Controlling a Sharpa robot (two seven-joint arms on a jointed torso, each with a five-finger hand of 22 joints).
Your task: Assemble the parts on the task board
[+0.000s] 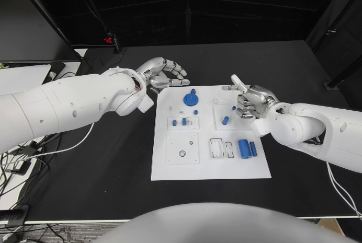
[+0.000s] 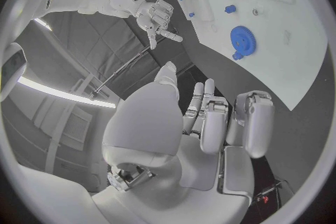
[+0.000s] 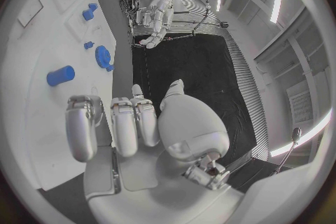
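The left hand (image 1: 165,73) hovers over the black worktop (image 1: 98,164) just off the board's (image 1: 211,170) far left corner, fingers apart and holding nothing. On the white board, a blue gear (image 1: 191,99) sits near the far edge, small blue pegs (image 1: 183,121) mid-board, and a blue cylinder (image 1: 244,148) toward the right edge. The right hand (image 1: 249,101) hangs over the board's far right corner, fingers curled, gripping nothing.

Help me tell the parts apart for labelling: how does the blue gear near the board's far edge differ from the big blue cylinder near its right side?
The blue gear is a flat, round toothed disc with a small knob at its rim; the blue cylinder is a smooth, long body lying on its side. The gear sits near the left hand, the cylinder nearer the right arm. Both are blue and rest on the task board, untouched.
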